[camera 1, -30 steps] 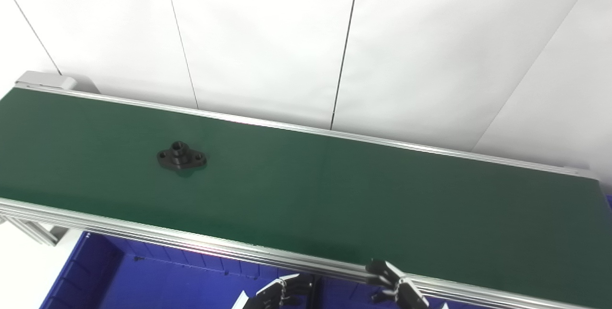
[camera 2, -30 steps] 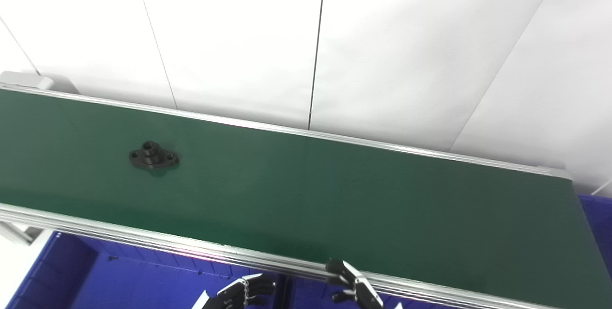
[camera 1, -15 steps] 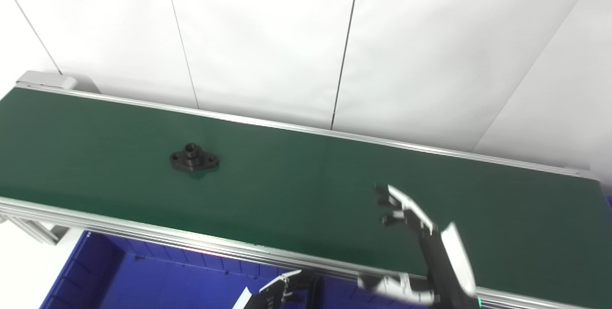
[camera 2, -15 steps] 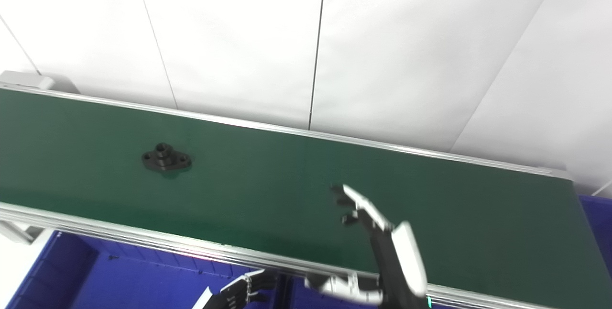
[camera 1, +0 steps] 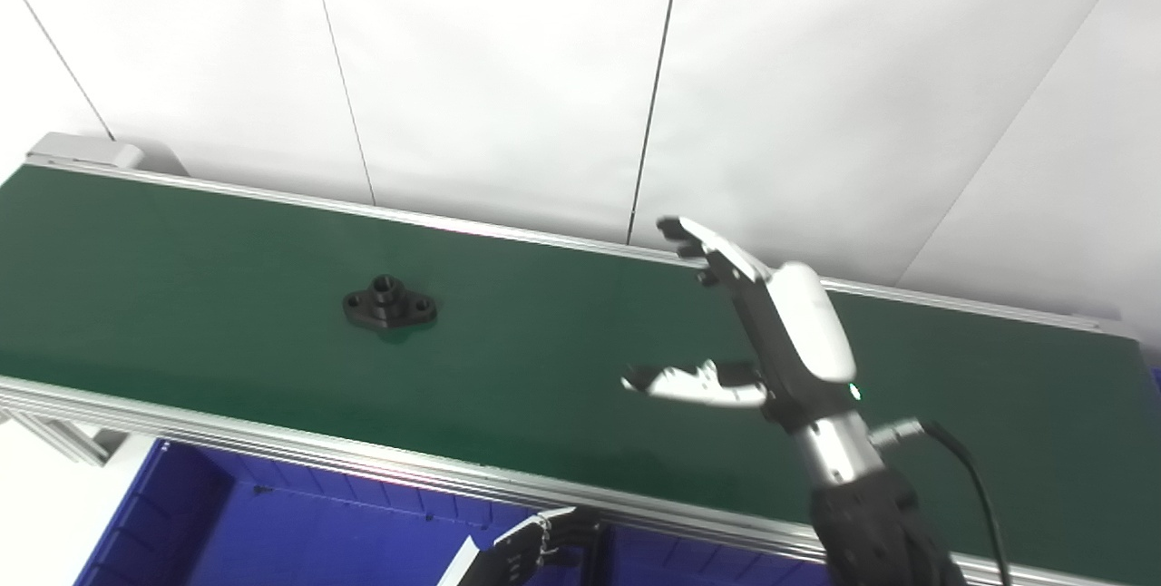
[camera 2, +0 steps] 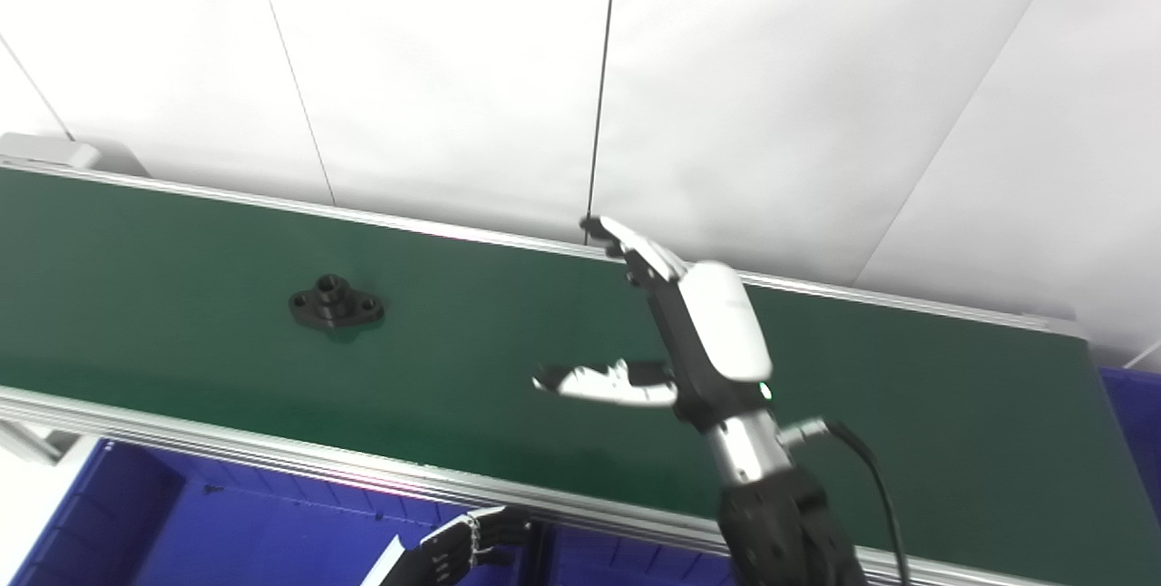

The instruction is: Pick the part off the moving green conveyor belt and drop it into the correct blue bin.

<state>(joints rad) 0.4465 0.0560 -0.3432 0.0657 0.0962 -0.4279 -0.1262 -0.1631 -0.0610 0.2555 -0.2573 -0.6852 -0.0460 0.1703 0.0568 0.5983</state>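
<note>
Right hand (camera 1: 780, 332) is up over the green conveyor belt (camera 1: 544, 359) in the left eye view, fingers (camera 1: 703, 246) stretched out toward the belt's far rail and the thumb (camera 1: 689, 382) sticking out sideways, well apart from them, so it's spread wide and holding nothing. Its dark forearm comes up across the belt's near rail with a black cable trailing off the wrist. The black flanged part (camera 1: 390, 307) sits flat on the belt, roughly midway between the two rails and well apart from that hand, off on the thumb side. Left hand (camera 1: 535, 550) only pokes in below the belt's near rail, over the blue bin (camera 1: 299, 532); fingers look curled, but too little of it shows, so can't really tell if it's closed or not.

Right eye view, same deal from a bit to the side: right hand (camera 2: 703, 327) spread over the belt (camera 2: 453, 359), nothing between thumb and fingers, fingertips reaching about to the far rail. Part (camera 2: 336, 307) lies flat on the belt, clear of the hand. Left hand (camera 2: 463, 550) sits low under the near rail, above the bin (camera 2: 227, 532), mostly cut off. A second bit of blue bin (camera 2: 1134, 405) peeks past the belt's end on the right-arm side.
</note>
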